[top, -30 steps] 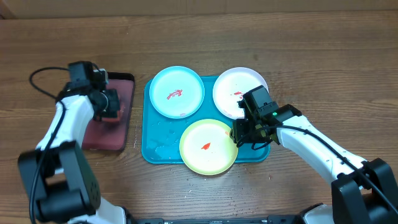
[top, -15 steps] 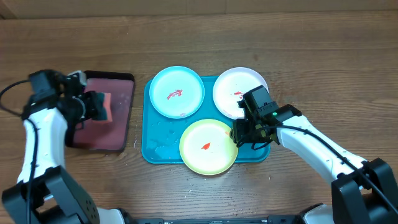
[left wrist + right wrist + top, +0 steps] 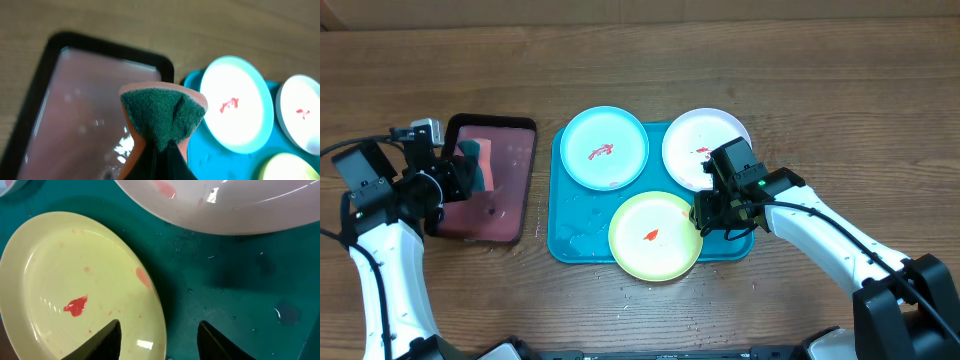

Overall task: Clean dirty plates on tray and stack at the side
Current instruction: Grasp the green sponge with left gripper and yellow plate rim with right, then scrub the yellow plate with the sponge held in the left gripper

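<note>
On tray (image 3: 565,238): 3 smeared plates (image 3: 604,148)

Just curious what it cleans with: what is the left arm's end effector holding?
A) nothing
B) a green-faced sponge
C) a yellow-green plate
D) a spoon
B: the left end effector is pinched shut on a green-faced sponge, held over the black-rimmed tray.
</note>
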`<action>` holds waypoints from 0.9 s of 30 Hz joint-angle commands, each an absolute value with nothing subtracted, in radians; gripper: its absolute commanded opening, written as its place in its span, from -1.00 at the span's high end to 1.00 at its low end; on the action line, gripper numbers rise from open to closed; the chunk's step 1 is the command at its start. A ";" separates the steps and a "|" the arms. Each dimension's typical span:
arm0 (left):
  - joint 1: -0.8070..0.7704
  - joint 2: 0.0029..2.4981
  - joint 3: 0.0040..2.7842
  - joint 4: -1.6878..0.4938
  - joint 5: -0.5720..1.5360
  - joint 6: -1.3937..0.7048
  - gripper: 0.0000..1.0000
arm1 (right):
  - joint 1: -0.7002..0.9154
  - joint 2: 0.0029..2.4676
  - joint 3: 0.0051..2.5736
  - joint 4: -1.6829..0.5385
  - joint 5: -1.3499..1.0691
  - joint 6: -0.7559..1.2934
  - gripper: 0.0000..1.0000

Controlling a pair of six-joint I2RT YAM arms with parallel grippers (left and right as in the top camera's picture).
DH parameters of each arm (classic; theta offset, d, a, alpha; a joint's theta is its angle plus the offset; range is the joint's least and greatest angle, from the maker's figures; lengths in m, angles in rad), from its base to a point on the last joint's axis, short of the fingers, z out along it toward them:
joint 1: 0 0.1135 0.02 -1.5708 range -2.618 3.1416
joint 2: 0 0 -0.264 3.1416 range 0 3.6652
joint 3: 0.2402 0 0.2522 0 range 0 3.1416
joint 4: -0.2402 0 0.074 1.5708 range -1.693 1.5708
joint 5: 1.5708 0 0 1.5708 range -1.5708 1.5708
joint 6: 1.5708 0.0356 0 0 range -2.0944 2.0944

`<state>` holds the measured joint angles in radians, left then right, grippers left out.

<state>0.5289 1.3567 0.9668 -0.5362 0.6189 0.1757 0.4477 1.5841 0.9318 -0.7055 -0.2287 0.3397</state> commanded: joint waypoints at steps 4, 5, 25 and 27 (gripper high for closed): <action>0.541 1.365 0.942 -0.373 0.701 0.115 0.91 | 0.455 1.586 0.928 -0.697 -0.224 0.341 -0.02; 0.541 1.370 0.942 -0.345 0.718 0.106 0.92 | 0.455 1.586 0.928 -0.695 -0.224 0.342 -0.01; 0.514 1.382 0.942 -0.341 0.666 0.003 0.92 | 0.455 1.586 0.918 -0.704 -0.226 0.333 -0.01; 0.485 1.386 0.942 -0.390 0.586 0.003 0.92 | 0.455 1.586 0.905 -0.705 -0.230 0.326 0.00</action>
